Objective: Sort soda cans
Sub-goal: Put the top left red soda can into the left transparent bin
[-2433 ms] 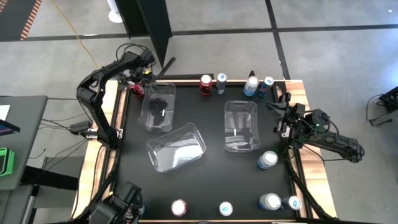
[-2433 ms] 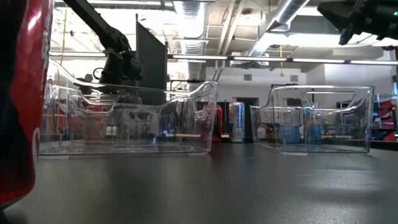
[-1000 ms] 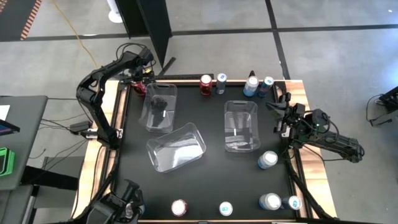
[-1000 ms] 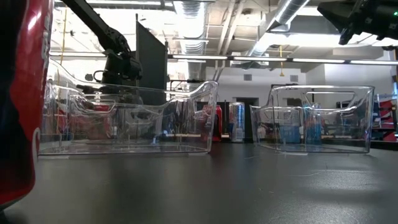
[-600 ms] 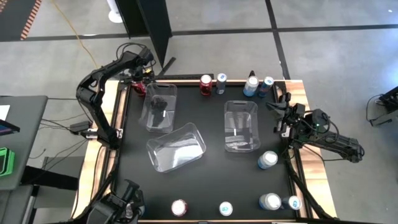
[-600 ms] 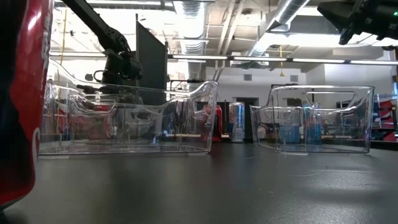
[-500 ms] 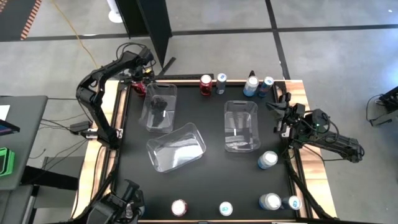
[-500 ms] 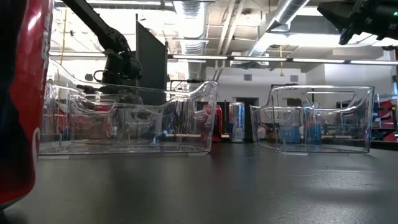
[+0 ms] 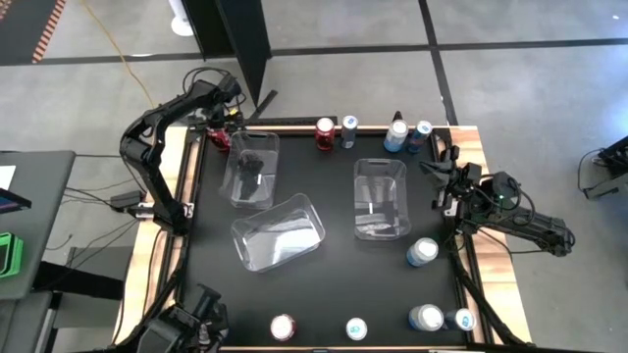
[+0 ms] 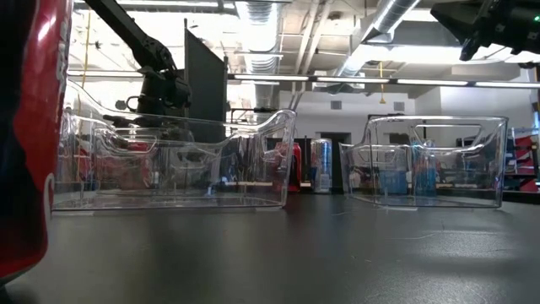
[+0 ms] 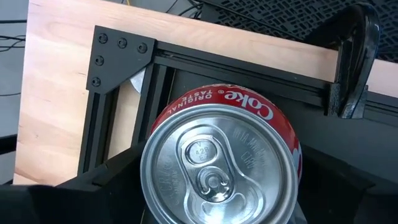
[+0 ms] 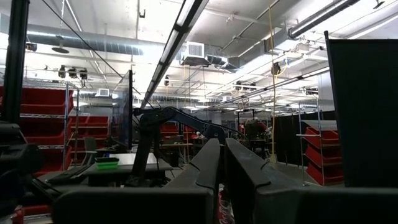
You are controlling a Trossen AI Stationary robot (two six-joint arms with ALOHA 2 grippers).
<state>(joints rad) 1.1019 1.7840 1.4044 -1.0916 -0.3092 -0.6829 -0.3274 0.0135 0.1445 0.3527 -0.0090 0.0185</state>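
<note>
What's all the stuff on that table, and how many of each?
Clear plastic bins: three, see-through, mid-table; two on the left, one right of centre. A dark reflection shows in the far-left bin.
Red Coke can: one, far left corner, between the left arm's jaws.
Red can: one, far edge.
Red can: one, near edge.
Other soda cans: about eight, silver tops, blue or pale sides; three along the far edge, one by the right edge, the others at the near edge.
Table: one, black top, pale wooden rim.
Left gripper: dark, far left corner, around the Coke can.
Right gripper: dark, jaws together, at the right edge, holding nothing.
</note>
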